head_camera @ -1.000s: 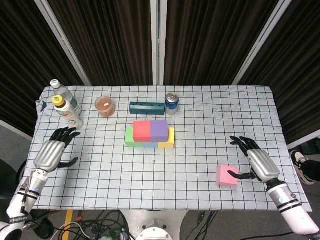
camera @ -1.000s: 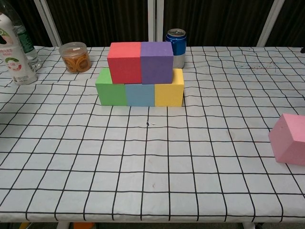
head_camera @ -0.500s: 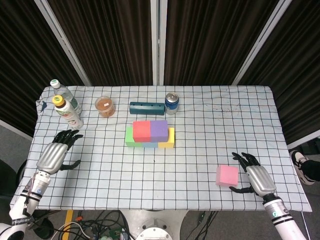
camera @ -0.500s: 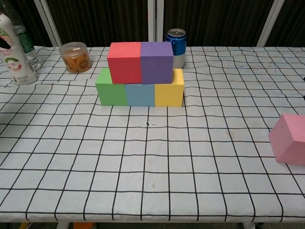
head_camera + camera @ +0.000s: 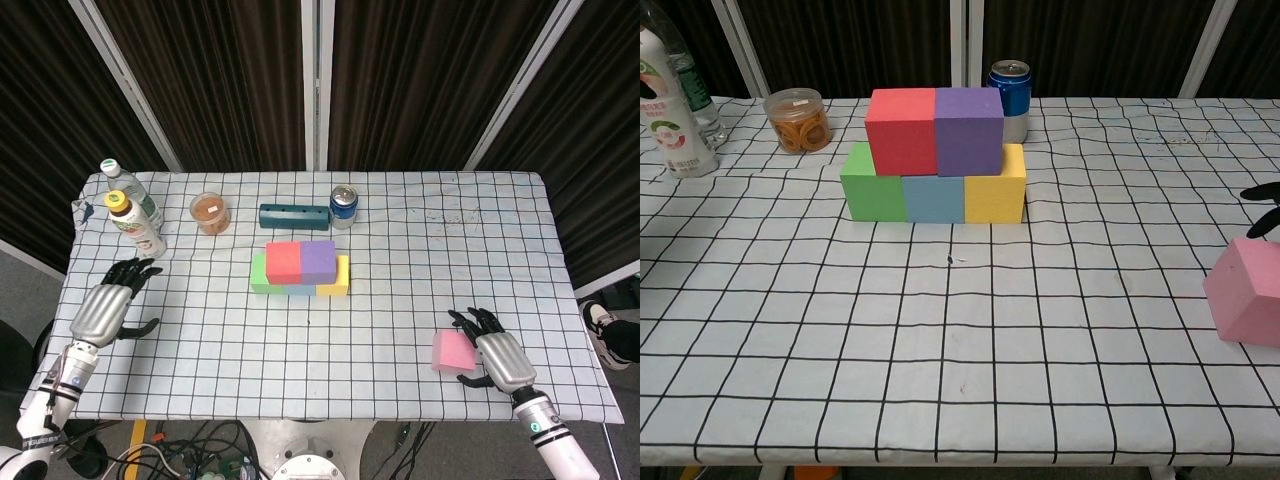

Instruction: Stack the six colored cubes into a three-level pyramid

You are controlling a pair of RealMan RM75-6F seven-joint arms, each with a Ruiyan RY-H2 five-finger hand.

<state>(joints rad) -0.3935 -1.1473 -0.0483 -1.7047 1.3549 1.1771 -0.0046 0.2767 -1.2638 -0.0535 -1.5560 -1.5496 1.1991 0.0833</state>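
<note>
Five cubes stand stacked at the table's middle: green, blue and yellow in a row, with red and purple on top. The pink cube lies alone at the near right. My right hand is at the pink cube's right side with its fingers spread. Its fingertips reach past the cube's far corner and its thumb lies by the near corner; the cube rests on the table. My left hand hovers open at the near left, holding nothing.
Along the back stand two bottles, a jar of orange bits, a dark teal box and a blue can. The checkered cloth hangs over the table's near edge.
My right hand has drawn back toward the near edge and shifted left against the pink cube; its fingertips now show in the chest view. The cube and my left hand have stayed put.
</note>
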